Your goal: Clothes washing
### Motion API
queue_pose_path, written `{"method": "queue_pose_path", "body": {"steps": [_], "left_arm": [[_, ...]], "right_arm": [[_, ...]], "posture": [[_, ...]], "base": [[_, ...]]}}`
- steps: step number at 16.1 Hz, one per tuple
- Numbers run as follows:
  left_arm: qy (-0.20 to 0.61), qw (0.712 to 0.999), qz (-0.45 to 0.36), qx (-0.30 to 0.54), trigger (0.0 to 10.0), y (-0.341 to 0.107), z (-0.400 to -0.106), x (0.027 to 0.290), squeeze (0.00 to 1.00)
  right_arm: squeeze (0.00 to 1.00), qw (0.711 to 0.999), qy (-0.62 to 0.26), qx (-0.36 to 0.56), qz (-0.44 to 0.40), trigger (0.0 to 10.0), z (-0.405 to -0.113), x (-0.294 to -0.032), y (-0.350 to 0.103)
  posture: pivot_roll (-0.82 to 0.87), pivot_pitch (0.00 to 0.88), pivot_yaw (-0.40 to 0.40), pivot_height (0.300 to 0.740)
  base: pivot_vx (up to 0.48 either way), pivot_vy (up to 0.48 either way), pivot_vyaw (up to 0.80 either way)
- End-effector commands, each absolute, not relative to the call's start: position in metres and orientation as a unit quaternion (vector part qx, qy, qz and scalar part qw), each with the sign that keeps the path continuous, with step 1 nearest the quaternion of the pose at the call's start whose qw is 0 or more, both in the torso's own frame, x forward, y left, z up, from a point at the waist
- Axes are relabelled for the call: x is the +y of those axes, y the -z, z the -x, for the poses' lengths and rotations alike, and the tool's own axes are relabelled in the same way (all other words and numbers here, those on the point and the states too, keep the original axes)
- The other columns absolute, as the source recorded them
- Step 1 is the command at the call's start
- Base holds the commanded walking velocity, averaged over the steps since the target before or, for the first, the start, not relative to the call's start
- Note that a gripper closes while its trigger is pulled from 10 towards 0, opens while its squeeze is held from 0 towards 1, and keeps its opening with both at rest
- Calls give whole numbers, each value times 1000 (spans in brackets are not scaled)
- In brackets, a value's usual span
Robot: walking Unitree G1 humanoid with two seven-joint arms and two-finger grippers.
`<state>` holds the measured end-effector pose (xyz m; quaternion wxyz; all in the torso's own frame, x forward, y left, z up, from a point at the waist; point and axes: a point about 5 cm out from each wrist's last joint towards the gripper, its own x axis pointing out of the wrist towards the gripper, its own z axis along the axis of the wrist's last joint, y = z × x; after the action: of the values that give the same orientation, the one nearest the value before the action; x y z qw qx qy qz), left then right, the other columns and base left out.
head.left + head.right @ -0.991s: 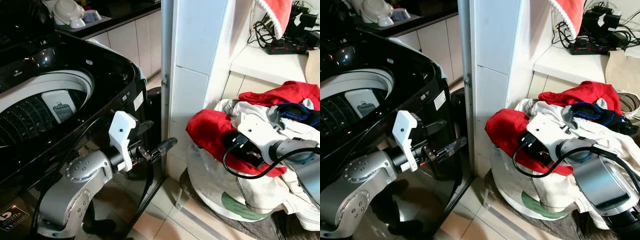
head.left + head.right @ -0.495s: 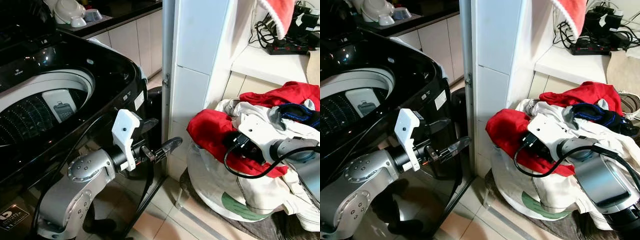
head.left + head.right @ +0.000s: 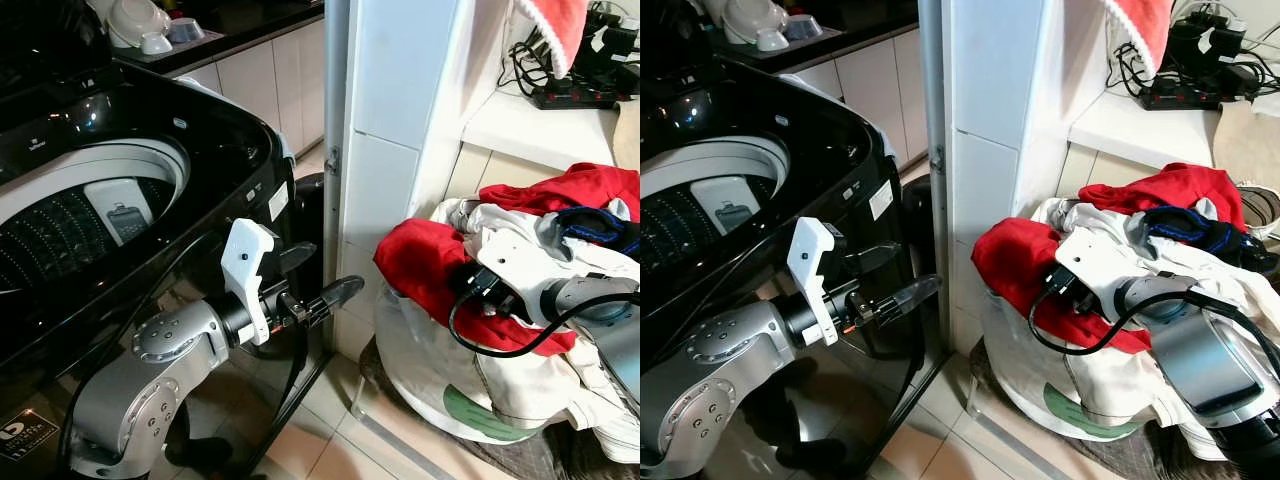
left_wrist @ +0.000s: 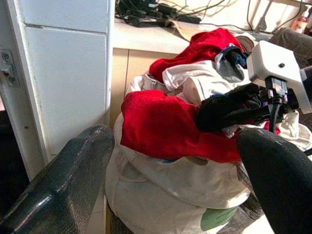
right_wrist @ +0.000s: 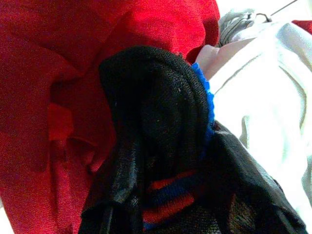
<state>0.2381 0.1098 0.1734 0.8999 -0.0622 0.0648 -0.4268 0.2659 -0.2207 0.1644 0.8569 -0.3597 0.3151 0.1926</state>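
A black top-loading washing machine [image 3: 215, 140] stands on my left with its drum [image 3: 70, 225] uncovered. On my right a white laundry bag [image 3: 450, 370] overflows with clothes: a red garment [image 3: 420, 265], white pieces [image 3: 520, 235] and a dark blue item [image 3: 590, 220]. My left gripper [image 3: 328, 270] hovers open and empty between the machine and the bag. Pushed into the pile against the red garment, my right gripper [image 4: 204, 113] has its fingers closed around a black knit piece with blue trim [image 5: 156, 112].
A white tiled pillar [image 3: 390, 150] rises between machine and bag. Behind the bag, a ledge [image 3: 530, 125] carries power strips and cables. Kitchen cabinets [image 3: 265, 75] and dishes [image 3: 140, 25] lie beyond the machine. Tiled floor [image 3: 330, 420] shows below the grippers.
My left gripper has drifted slightly but stays open between machine and bag. The right gripper holds its place in the clothes pile.
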Motion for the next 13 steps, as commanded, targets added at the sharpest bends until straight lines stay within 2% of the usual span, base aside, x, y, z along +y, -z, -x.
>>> {"method": "queue_pose_path", "body": {"steps": [1, 4, 7, 8, 9, 11, 13], "left_arm": [[429, 899, 62, 64, 10000, -177, -236, 109, 0], [415, 907, 37, 59, 10000, -176, -240, 111, 0], [320, 947, 18, -13, 10000, -186, -260, 121, 0], [286, 958, 21, -30, 10000, -189, -266, 125, 51], [269, 962, 38, -37, 10000, -190, -269, 126, 12], [282, 957, 70, -23, 10000, -192, -270, 124, 0], [279, 958, 54, -37, 10000, -199, -272, 118, 0]], "right_arm": [[0, 859, -190, 308, 362, 0, -266, -223, -170], [0, 858, -190, 304, 368, 0, -266, -224, -174], [0, 876, -177, 269, 360, 0, -273, -232, -205], [0, 879, -167, 256, 367, 0, -275, -236, -215], [0, 884, -160, 246, 364, 0, -277, -238, -224], [0, 897, -166, 226, 341, 0, -278, -236, -235], [0, 930, -199, 163, 263, 0, -282, -221, -254]], "posture": [[-64, 0, 30, 740], [-70, 0, 29, 740], [-77, 0, 27, 740], [-82, 0, 31, 740], [-82, 0, 29, 740], [-82, 0, 30, 740], [-82, 0, 29, 740]], "base": [[0, 0, 0], [0, 0, 0], [0, 0, 0], [0, 0, 0], [0, 0, 0], [0, 0, 0], [0, 0, 0]]}}
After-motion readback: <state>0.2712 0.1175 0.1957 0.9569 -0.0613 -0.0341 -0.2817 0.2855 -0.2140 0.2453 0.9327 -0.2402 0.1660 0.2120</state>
